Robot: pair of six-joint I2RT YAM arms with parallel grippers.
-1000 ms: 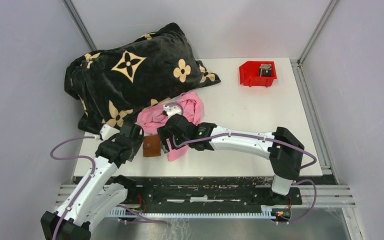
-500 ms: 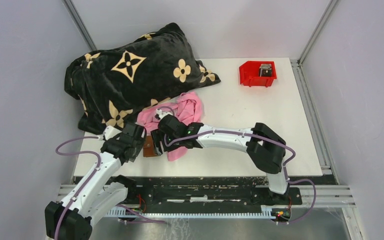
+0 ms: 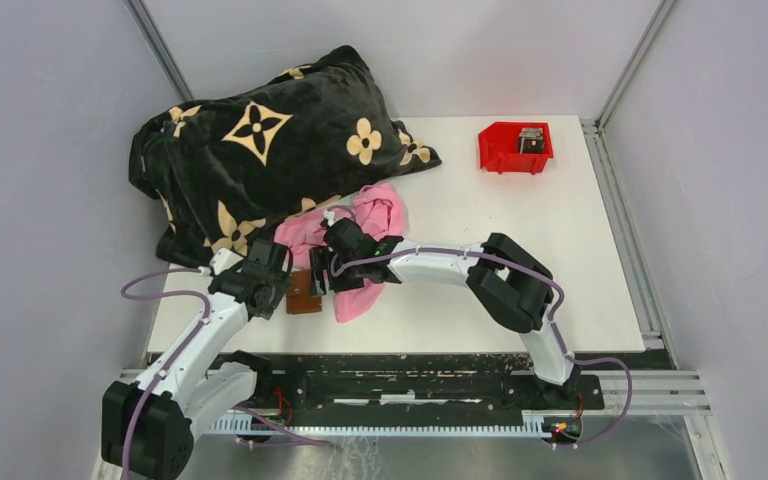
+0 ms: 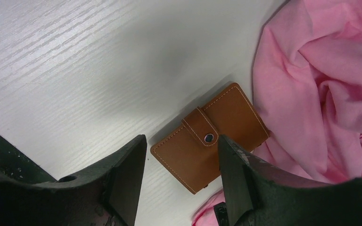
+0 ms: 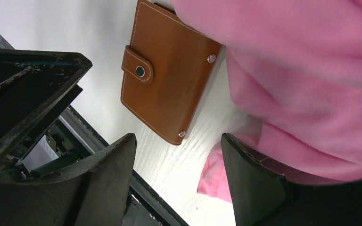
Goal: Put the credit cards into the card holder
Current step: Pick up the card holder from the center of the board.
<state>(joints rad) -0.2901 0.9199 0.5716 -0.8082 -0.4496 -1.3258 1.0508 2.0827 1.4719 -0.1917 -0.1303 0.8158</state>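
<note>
The card holder [image 3: 303, 292], a shut brown leather wallet with its snap tab fastened, lies flat on the white table against the pink cloth. My left gripper [image 3: 278, 285] hovers just left of it, open, and in the left wrist view the card holder [image 4: 212, 136] shows between and beyond the left gripper [image 4: 181, 141] fingers. My right gripper [image 3: 322, 272] is open just right of it, over the cloth; the right wrist view has the card holder [image 5: 169, 70] ahead of the right gripper [image 5: 178, 137]. Grey and dark credit cards [image 3: 531, 138] sit in the red bin at the back right.
A pink cloth [image 3: 375, 222] lies bunched beside and partly against the wallet. A black blanket [image 3: 260, 150] with tan flowers covers the back left. The red bin [image 3: 503, 152] stands far right. The table's front edge and metal rail [image 3: 410, 355] run close below the wallet.
The right arm has lowered its gripper beside the wallet. The left gripper has come a little lower. Both pairs of jaws have narrowed slightly.
</note>
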